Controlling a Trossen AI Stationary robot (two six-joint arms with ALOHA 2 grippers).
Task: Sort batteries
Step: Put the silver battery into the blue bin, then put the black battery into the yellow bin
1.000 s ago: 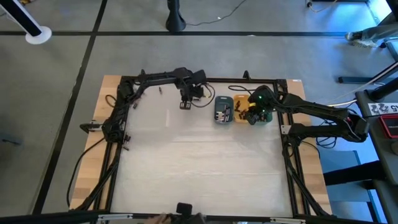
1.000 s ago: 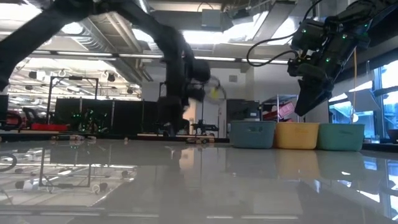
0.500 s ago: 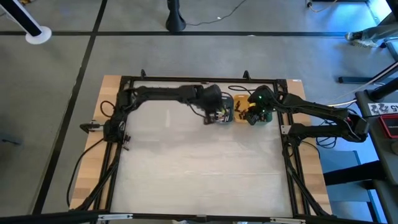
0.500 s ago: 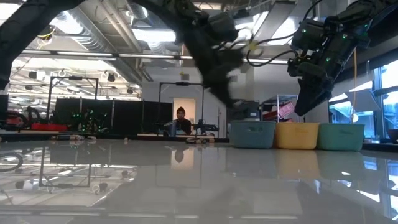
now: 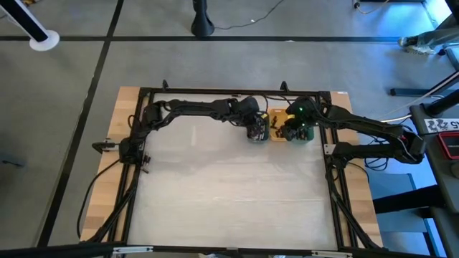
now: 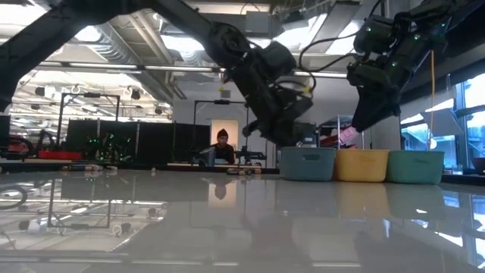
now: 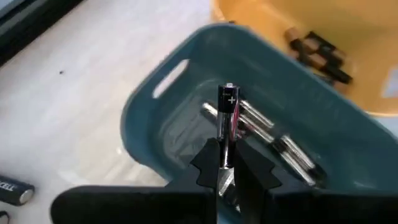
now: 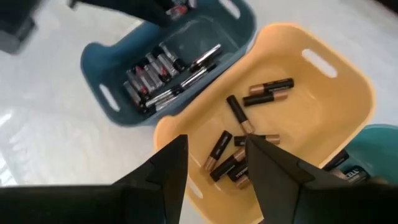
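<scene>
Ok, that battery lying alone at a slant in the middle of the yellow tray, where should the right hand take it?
I'd grip the battery at its dark half, the right hand coming straight down and closing across its narrow body. It lies flat in the yellow tray with bare floor beside that half; its copper end crowds other batteries.

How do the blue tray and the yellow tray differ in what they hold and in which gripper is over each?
The blue tray holds silvery and dark batteries with red marks; the yellow tray holds black-and-copper batteries. The left gripper, shut on a battery, hangs over the blue tray; the right gripper, open and empty, is over the yellow tray. The blue tray looks fuller. Both are oblong tubs with handle slots, side by side.
</scene>
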